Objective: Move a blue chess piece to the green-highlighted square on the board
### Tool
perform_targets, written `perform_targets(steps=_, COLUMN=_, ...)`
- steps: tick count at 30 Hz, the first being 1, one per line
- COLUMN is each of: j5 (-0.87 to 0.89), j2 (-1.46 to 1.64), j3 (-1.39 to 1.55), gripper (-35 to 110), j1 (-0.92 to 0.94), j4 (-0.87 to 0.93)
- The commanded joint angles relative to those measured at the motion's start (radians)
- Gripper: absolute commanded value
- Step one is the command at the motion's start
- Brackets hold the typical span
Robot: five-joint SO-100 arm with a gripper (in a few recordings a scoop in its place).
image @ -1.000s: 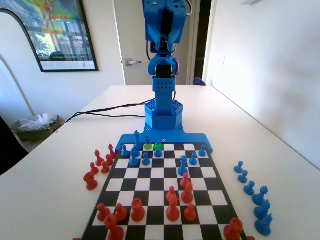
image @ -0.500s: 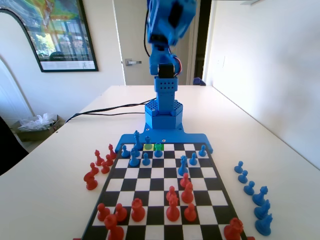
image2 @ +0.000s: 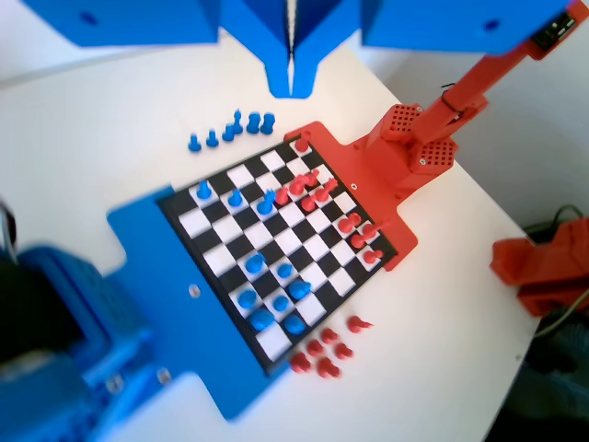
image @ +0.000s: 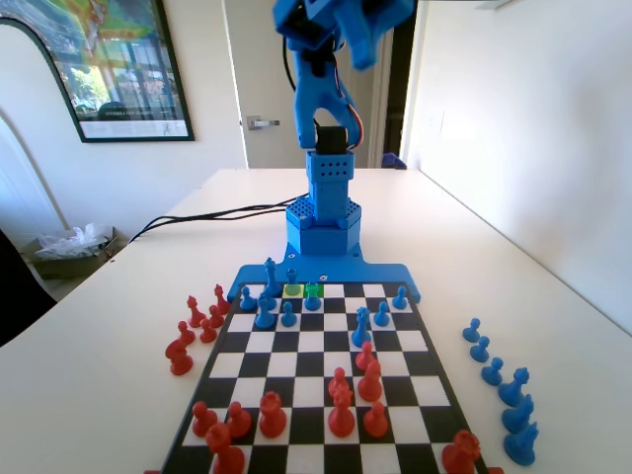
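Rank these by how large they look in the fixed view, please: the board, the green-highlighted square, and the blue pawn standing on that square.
1. the board, clearly the largest.
2. the blue chess piece and the green-highlighted square: they look about alike in size, and the piece covers part of the square, so I do not rank them.

Bright daylight, soft shadows. Fixed view sharp, slight wide-angle bend at edges. Wrist view blurry throughout, esp. near blue parts; white table (image2: 110, 101) washed out.

Robot arm (image: 326, 118): bright blue plastic; square perforated column above stepped hexagonal base (image: 324, 232); black motor block inset; thin wires beside upper joint; gripper (image2: 291, 78): two plain blue wedge fingers.
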Motion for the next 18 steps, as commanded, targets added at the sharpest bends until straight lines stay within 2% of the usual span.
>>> perform_targets(steps=1, j5=-0.232, j2=0.005, j3=0.018, gripper=1, j1=0.092, j4=0.021)
perform_targets(steps=18, j5=-0.732, j2=-0.002, j3=0.201, gripper=1, j1=0.319, j4=0.017)
